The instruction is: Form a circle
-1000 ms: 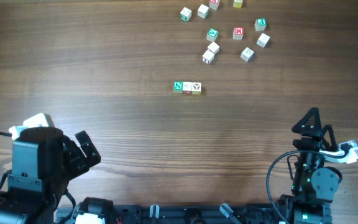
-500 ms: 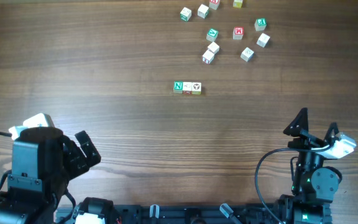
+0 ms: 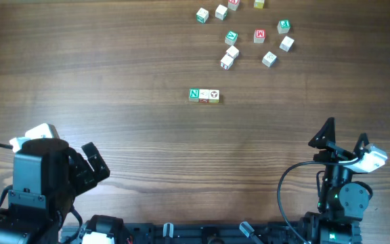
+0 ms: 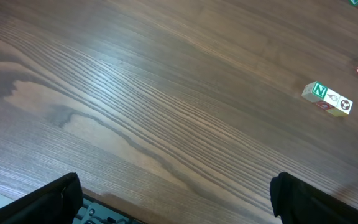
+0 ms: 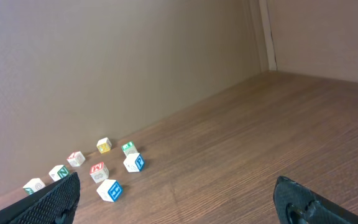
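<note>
No circle shows on the table. Three tiny wooden letter cubes (image 3: 204, 95) stand touching in a short straight row at the middle, seen also in the left wrist view as the cube row (image 4: 327, 99). Several loose cubes (image 3: 231, 38) lie scattered at the far side, and the right wrist view shows them too, among them a blue-lettered cube (image 5: 109, 190). My left gripper (image 3: 95, 165) is open at the near left, well short of the row, and its wrist view shows the left gripper (image 4: 179, 208) with nothing in it. My right gripper (image 3: 345, 133) (image 5: 176, 208) is open at the near right, holding nothing.
A wall rises behind the scattered cubes (image 5: 135, 74). Bare wood table (image 3: 114, 81) lies between both arms and the cubes. The arm bases and a cable (image 3: 296, 196) sit along the near edge.
The right gripper has turned at the wrist, so both fingers now show spread side by side. The left arm and the cubes have not moved.
</note>
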`<state>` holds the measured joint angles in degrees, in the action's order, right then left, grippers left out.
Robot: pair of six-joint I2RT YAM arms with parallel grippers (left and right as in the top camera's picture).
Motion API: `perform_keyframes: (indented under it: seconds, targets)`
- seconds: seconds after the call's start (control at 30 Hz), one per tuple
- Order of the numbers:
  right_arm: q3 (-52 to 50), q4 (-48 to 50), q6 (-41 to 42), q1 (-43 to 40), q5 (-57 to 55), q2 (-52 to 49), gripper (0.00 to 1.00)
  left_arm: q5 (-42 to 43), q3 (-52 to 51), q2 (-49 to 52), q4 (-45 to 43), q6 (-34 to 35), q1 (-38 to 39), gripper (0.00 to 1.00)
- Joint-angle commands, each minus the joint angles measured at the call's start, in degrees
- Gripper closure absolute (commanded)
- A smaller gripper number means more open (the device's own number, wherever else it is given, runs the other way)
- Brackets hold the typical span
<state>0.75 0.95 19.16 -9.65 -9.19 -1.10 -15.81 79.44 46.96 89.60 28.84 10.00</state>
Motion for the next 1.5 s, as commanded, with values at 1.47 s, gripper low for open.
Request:
perform_keyframes:
  seconds: [1.47]
  targets:
    - [-0.46, 0.28, -1.01, -0.28, 0.68, 0.83, 0.00, 11.04, -79.12, -46.80, -85.83, -28.22, -12.52, 0.00]
